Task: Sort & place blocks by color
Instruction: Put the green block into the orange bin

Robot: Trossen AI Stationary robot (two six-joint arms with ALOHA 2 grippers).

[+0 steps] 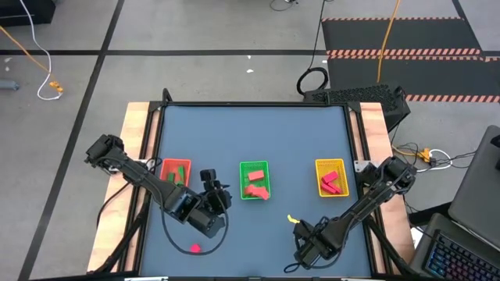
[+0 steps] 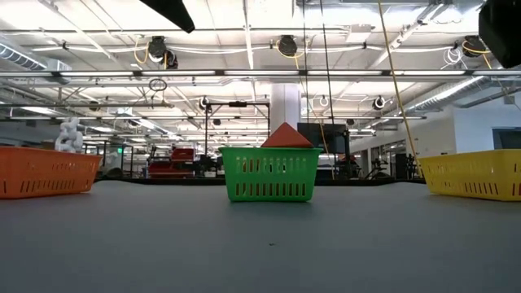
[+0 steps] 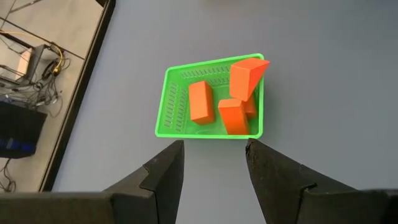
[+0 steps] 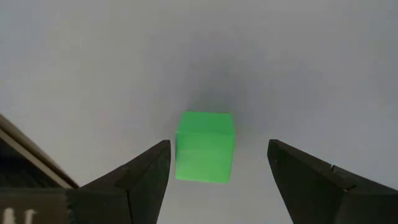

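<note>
Right wrist view: green cube (image 4: pixel 204 147) sits flat, seemingly square, between open fingers (image 4: pixel 149 177).

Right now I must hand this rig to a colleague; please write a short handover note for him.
Left pincer: open, empty, near the green tray.
Right pincer: open around a green cube on the table, not gripping.
Done: orange blocks in the green tray, green ones in the orange tray, red ones in the yellow tray.
Left: the green cube and a pink block on the table.
</note>
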